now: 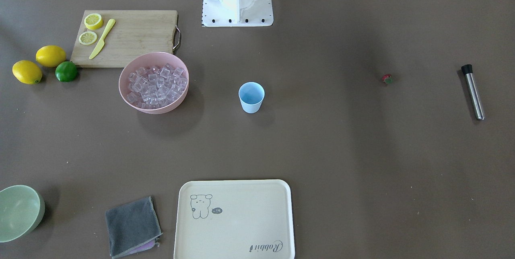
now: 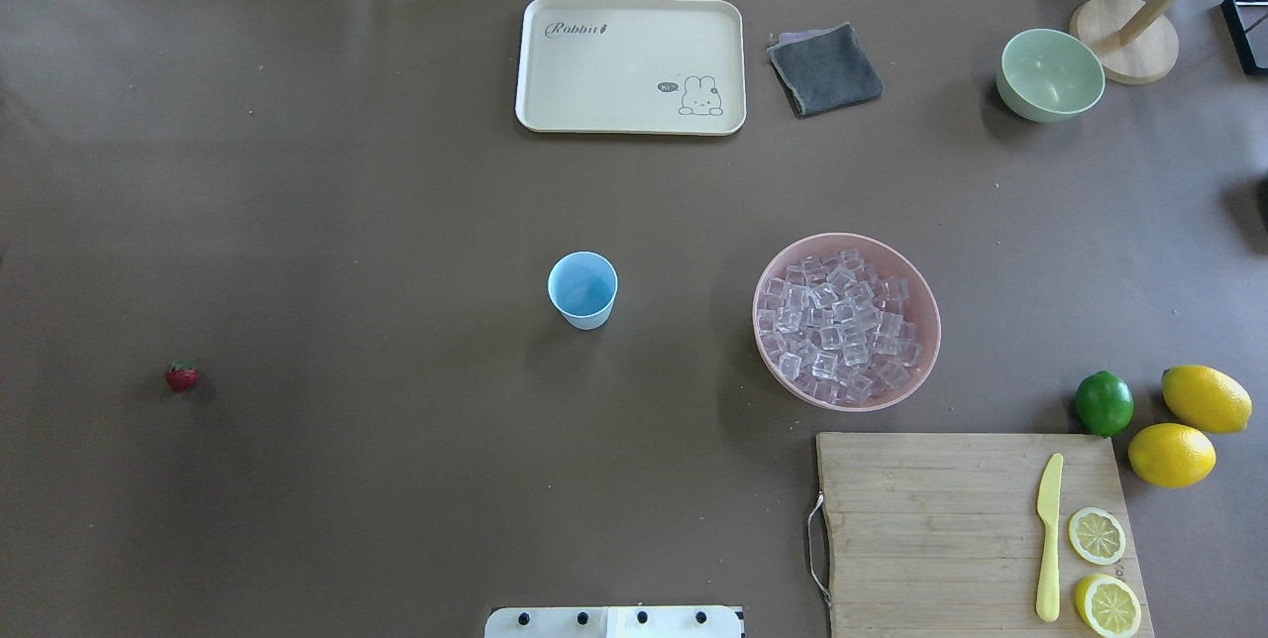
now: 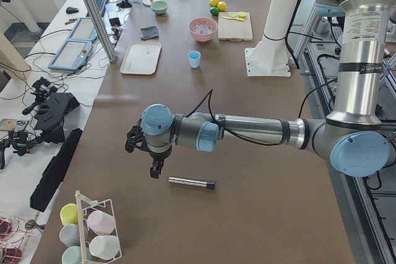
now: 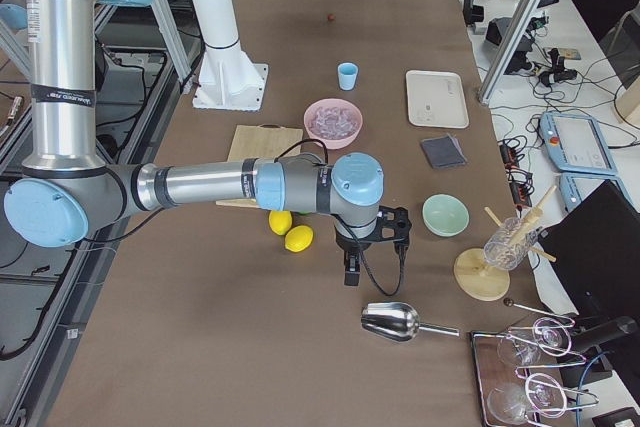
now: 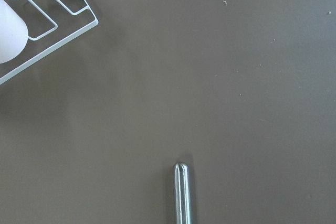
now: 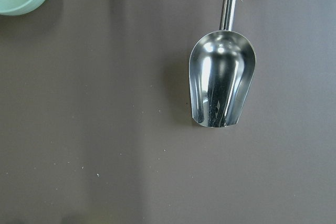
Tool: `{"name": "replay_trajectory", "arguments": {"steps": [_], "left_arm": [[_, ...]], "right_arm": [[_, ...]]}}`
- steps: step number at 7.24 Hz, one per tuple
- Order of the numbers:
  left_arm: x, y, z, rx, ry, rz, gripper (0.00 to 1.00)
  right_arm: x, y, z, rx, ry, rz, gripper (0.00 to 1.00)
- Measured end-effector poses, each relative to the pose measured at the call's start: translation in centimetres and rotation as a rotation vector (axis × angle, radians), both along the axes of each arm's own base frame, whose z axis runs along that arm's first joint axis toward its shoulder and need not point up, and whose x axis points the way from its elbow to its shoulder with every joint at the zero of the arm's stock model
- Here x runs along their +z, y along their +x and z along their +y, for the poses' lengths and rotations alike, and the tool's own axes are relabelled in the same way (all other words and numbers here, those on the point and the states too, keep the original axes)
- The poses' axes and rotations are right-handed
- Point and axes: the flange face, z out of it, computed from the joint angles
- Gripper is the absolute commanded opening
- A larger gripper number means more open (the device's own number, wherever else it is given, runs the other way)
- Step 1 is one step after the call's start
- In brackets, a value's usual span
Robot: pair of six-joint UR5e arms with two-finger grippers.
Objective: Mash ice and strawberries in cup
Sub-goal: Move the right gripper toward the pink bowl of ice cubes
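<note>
The light blue cup (image 2: 582,289) stands upright mid-table and looks empty. The ice (image 2: 842,326) is heaped in a pink bowl (image 2: 921,291) to its right. One small red strawberry (image 2: 180,377) lies alone far to the left. My left gripper (image 3: 154,168) hovers above the table's left end, beside a steel muddler rod (image 3: 192,183), whose tip shows in the left wrist view (image 5: 182,192). My right gripper (image 4: 352,272) hovers above the table's right end, near a metal scoop (image 6: 221,80). I cannot tell whether either gripper is open or shut.
A cutting board (image 2: 931,529) with a yellow knife and lemon halves lies front right, with lemons (image 2: 1172,455) and a lime (image 2: 1104,402) beside it. A cream tray (image 2: 630,65), grey cloth (image 2: 824,69) and green bowl (image 2: 1050,75) sit at the far edge. A cup rack (image 3: 93,233) stands at the left end.
</note>
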Motion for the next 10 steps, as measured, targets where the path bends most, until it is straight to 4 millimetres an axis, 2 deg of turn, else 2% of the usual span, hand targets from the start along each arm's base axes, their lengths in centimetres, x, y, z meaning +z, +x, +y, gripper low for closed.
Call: {"name": "replay_trajectory", "arguments": {"steps": [3, 5, 7, 8, 10], "left_arm": [[-0.6, 0.0, 0.0, -0.002, 0.008, -0.002, 0.99], [-1.2, 0.0, -0.2, -0.003, 0.019, -0.004, 0.99], [-1.4, 0.1, -0.3, 0.001, 0.028, -0.001, 0.99], [-1.5, 0.1, -0.3, 0.002, 0.032, 0.000, 0.99], [-1.5, 0.0, -0.3, 0.001, 0.035, 0.001, 0.99]], "right_arm": [[-0.2, 0.1, -0.1, 0.002, 0.003, 0.000, 1.00], [-2.5, -0.2, -0.6, 0.010, 0.036, 0.010, 1.00], [-6.5, -3.4, -2.8, -0.049, 0.110, 0.017, 1.00], [-8.8, -5.8, -4.0, -0.091, 0.151, 0.016, 1.00], [-13.5, -10.7, -5.0, -0.099, 0.167, 0.005, 1.00]]}}
